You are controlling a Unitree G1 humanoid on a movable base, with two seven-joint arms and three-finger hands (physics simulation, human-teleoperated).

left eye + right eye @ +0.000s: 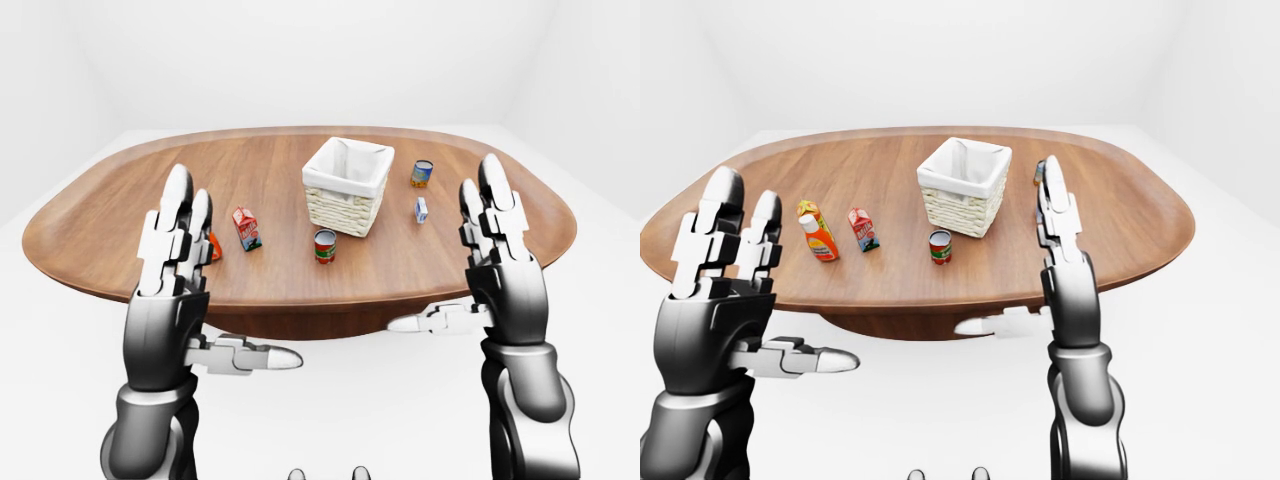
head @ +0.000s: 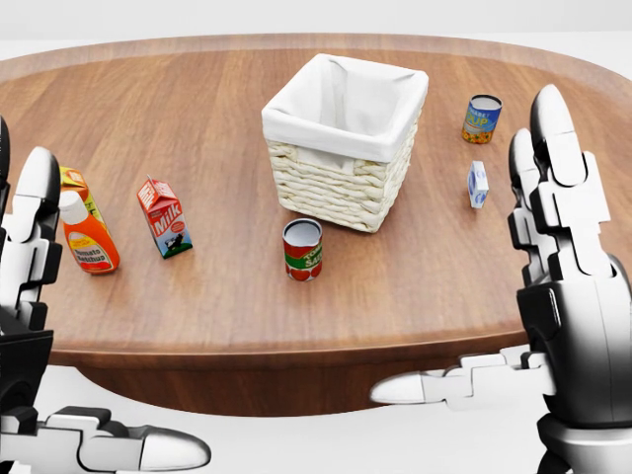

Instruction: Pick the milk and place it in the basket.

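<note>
Left robot hand (image 1: 175, 260): raised upright at the near edge of the desk, fingers straight and spread, thumb stuck out sideways toward the middle; it holds nothing.
Right robot hand (image 1: 500, 250): the same pose on the other side, fingers up and apart, thumb pointing inward; empty too.
Gap between the hands: both hover over the near rim, well apart from each other and from every object.
Milk (image 2: 164, 217): a small red carton with a gabled top, standing upright on the desk in the left half of the head view, nearer the left robot hand than the right.
Ketchup bottle (image 2: 86, 233): orange, just beside the milk on its left, not touching it.
Tomato can (image 2: 302, 249): upright between the milk and the basket, a little nearer the bottom of the head view.
Basket (image 2: 341, 191): woven, with a white cloth lining, near the middle of the desk; its inside looks empty.
Blue can (image 2: 481, 118): upright to the basket's right, toward the top of the head view.
Small blue-white carton (image 2: 477, 184): below that can, close by the right robot hand's fingers in the head view.
Desk (image 1: 120, 215): oval, brown wood.
Progress: nothing done yet; the milk is untouched.
Left to do: reach, grasp, lift, carry over the basket, release. The left robot hand seems the handier one.
</note>
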